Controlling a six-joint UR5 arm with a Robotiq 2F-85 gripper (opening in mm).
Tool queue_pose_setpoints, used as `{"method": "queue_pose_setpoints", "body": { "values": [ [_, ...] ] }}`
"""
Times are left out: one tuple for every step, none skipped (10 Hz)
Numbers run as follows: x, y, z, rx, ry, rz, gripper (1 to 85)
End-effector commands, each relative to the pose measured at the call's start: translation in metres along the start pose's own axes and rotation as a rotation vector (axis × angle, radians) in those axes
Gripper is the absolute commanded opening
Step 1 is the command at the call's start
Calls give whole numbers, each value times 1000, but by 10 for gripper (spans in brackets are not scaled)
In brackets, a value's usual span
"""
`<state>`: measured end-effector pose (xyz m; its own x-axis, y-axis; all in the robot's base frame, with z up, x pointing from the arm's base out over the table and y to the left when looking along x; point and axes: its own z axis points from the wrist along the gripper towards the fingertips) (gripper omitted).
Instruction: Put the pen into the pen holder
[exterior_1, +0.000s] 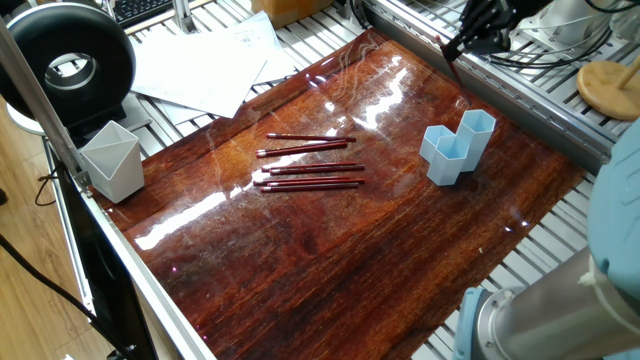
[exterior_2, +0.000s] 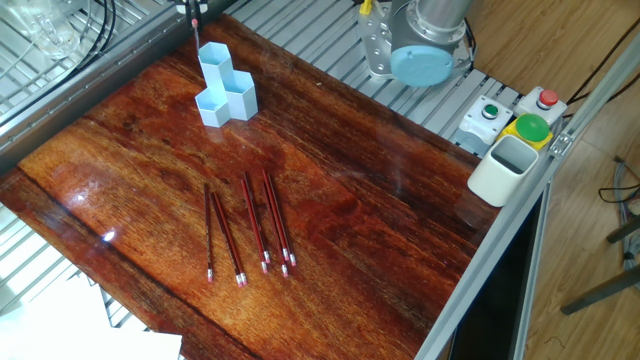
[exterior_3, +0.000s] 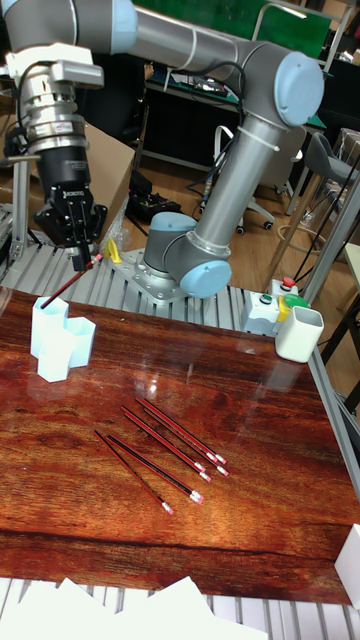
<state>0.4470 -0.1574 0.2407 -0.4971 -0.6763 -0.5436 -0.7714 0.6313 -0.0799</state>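
Gripper (exterior_3: 82, 252) clenched on a pen (exterior_3: 68, 281), high above the back-left part of the table (exterior_3: 250, 400) in the tall view. Pen tilted, upper end pinched between the fingers, lower tip slanting down toward the holder (exterior_3: 58, 340) and ending right at the rim of the tallest tube; in or just above, cannot tell. In one fixed view, gripper (exterior_1: 470, 38) at the top edge, dark pen (exterior_1: 451, 58) slanting down behind the holder (exterior_1: 455, 147). In the other fixed view, only the fingertips (exterior_2: 191, 8) showing at the top edge, pen (exterior_2: 195, 25) hanging straight over the holder (exterior_2: 224, 86).

Holder light blue, joined hexagonal tubes of unequal height, upright on the glossy wooden table near its far edge.

Several more red pencils (exterior_2: 250, 230) lying loose mid-table, roughly parallel, well apart from the holder; also seen in the tall view (exterior_3: 165, 452) and in one fixed view (exterior_1: 310, 165).

Pale angular cup (exterior_1: 112, 160) at the table's corner, well apart from the pencils. White cup (exterior_2: 505, 168) beside a button box (exterior_2: 520, 115) at the opposite edge. Loose papers (exterior_1: 205, 62) off the far side.
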Motion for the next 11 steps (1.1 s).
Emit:
{"method": "queue_pose_setpoints", "body": {
  "values": [
    [11, -4, 0, 12, -2, 33, 10],
    [15, -3, 1, 6, -1, 45, 10],
    [17, -1, 1, -3, -4, 59, 10],
    [19, 0, 1, -9, -2, 72, 10],
    [19, 0, 1, -9, -2, 78, 10],
    [18, 0, 1, -10, -4, 87, 10],
    [18, 0, 1, -10, -4, 91, 10],
    [19, 0, 1, -9, -2, 96, 10],
    [17, -2, 1, -3, -10, 116, 10],
    [14, -2, 0, -2, -21, 147, 10],
    [13, -9, 0, 23, -29, 162, 10]
  ]
}}
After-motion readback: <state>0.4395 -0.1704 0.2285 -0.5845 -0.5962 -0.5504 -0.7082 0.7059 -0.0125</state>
